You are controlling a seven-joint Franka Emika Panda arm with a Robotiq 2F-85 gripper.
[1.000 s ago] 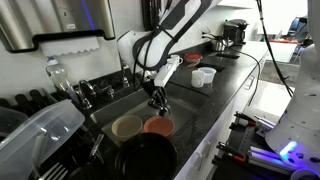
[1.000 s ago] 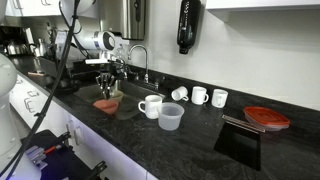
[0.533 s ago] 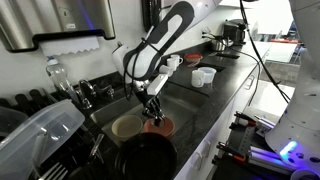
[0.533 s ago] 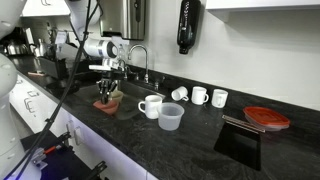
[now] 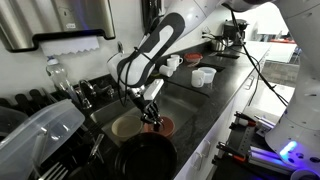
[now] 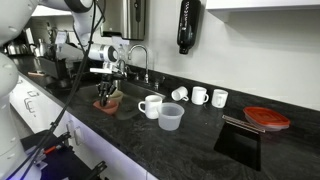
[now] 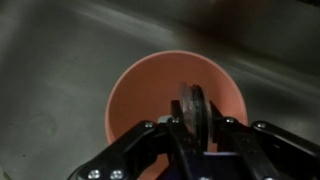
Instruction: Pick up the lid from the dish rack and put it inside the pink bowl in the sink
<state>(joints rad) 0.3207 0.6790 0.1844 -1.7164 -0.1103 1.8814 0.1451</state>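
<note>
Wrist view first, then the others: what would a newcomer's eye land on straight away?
In the wrist view, the pink bowl fills the middle, with the gripper holding a dark round lid edge-on just over it. In an exterior view, the white arm bends down into the sink, where a beige bowl lies too.

Salmon-pink bowl [image 7: 140, 95], beige bowl [image 5: 125, 127], black countertop [image 6: 200, 140].

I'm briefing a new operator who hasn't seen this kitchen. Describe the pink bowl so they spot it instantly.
Find the steel sink in the black countertop. Two small bowls sit side by side in it; the pink bowl is the salmon one under the gripper holding the lid, not the beige bowl.
</note>
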